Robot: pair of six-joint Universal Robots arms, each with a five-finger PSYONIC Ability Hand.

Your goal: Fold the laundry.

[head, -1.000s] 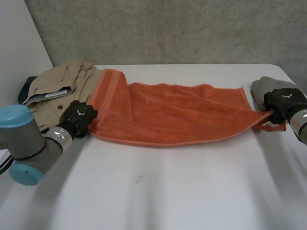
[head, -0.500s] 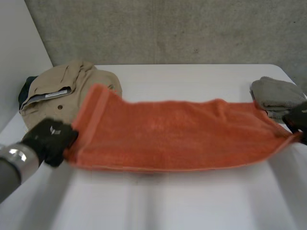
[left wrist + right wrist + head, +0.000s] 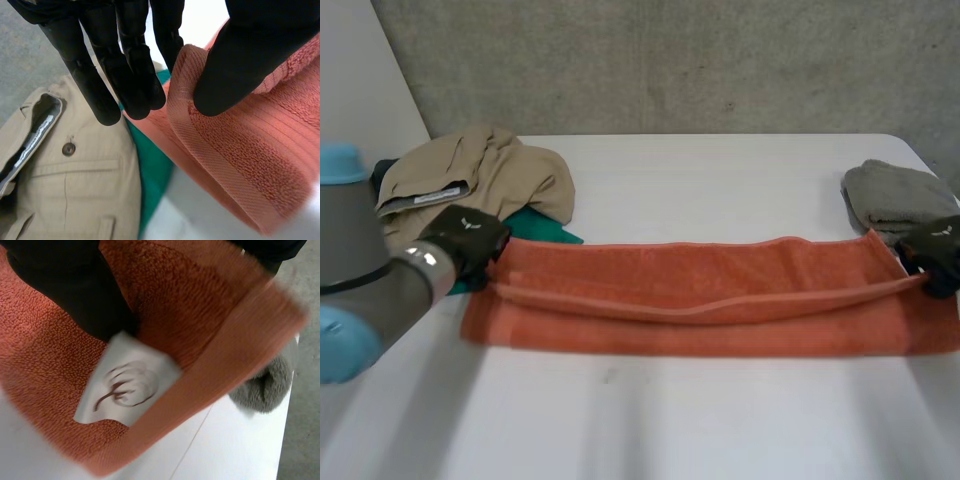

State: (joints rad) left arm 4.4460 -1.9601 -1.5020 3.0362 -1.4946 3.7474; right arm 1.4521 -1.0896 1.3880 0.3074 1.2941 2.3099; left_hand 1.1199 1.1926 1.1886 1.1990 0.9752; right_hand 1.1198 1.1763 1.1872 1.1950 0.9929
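An orange towel [image 3: 700, 300] lies across the white table [image 3: 650, 420], doubled lengthwise, with its upper layer's free edge held slightly raised over the middle of the towel. My left hand [image 3: 465, 238] is at the towel's left end; in the left wrist view its thumb [image 3: 240, 65] and fingers [image 3: 125, 75] pinch the towel's hemmed corner [image 3: 185, 100]. My right hand [image 3: 935, 250] is at the towel's right end. In the right wrist view that hand [image 3: 75, 285] is wrapped by the towel [image 3: 45, 370], gripping its corner beside a white label [image 3: 127, 382].
A beige garment [image 3: 470, 175] is heaped at the back left, over a green cloth [image 3: 545, 228] that touches the towel's left end. A folded grey towel [image 3: 895, 195] sits at the back right, just behind my right hand.
Both hands lifted the towel off the beige garment, swung it toward the front and laid it down doubled lengthwise. The green cloth is now uncovered.
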